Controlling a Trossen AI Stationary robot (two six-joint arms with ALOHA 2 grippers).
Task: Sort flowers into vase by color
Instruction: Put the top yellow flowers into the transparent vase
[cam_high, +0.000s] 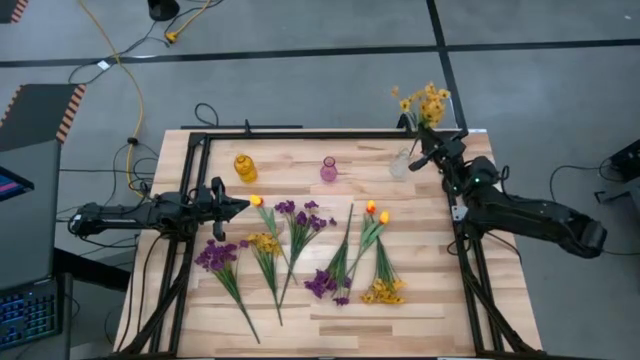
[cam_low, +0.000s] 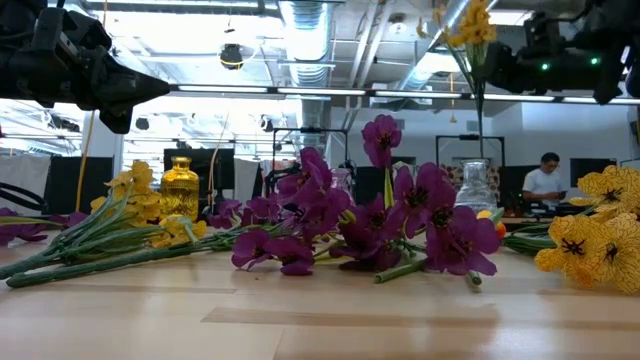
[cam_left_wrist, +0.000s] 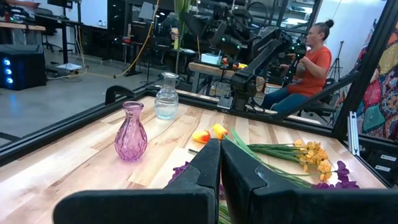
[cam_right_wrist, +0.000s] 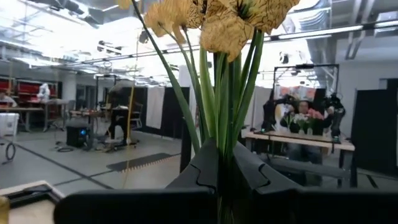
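While loose flowers (cam_high: 300, 255) lie across the table (cam_high: 420, 320), left gripper (cam_high: 243, 204) hovers pressed together, empty, near the amber vase (cam_high: 245, 167); right gripper (cam_high: 418, 152) pinches a yellow sprig (cam_high: 425, 104) above the clear vase (cam_high: 400, 163).

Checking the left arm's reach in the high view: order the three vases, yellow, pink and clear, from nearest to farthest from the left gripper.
From the shut left gripper, waiting at the table's left side:
1. Yellow vase, just beyond the gripper, leftmost in the back row.
2. Pink vase, mid-table in the back row.
3. Clear vase, far right of the row, beside the right gripper, which holds a yellow flower sprig.
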